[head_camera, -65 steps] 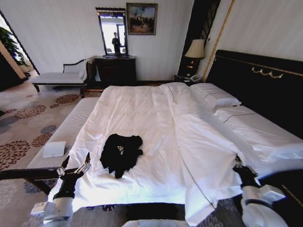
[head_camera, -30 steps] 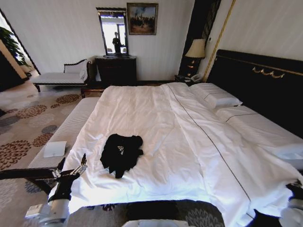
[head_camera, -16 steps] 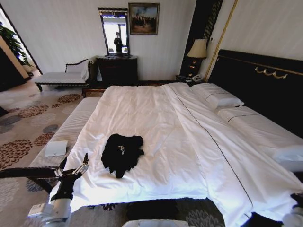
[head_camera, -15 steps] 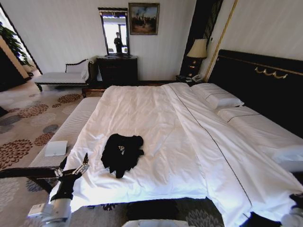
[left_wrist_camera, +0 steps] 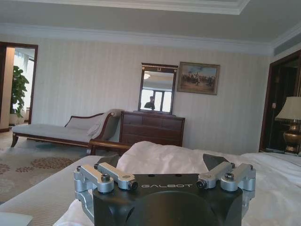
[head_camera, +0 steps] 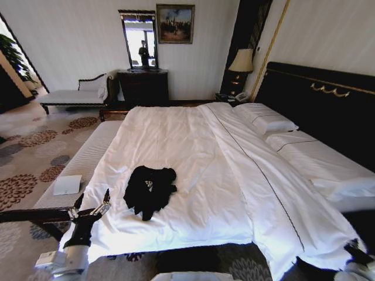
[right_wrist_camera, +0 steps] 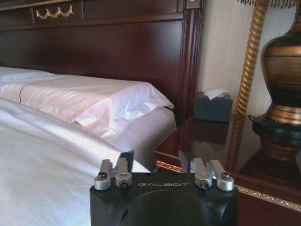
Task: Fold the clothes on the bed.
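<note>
— Far wall?
— Pale striped wallpaper (head_camera: 70,47); dark wooden dresser (head_camera: 143,88), framed upright mirror (head_camera: 139,38), gilt-framed painting (head_camera: 175,23).
— Floor?
— Floral patterned carpet (head_camera: 29,152); dark-framed pale-cushioned chaise (head_camera: 76,95).

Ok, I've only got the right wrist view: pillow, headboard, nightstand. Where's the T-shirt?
Observer: The T-shirt lies bunched on the bed, on the robot's left half, near the close edge.
Operator: Is the left end effector on it?
Observer: No. The left end effector hovers open by the bed's near left corner, apart from the T-shirt.
Operator: And where's my right one from there?
Observer: The right end effector is low at the near right corner, across the bed from the T-shirt.
</note>
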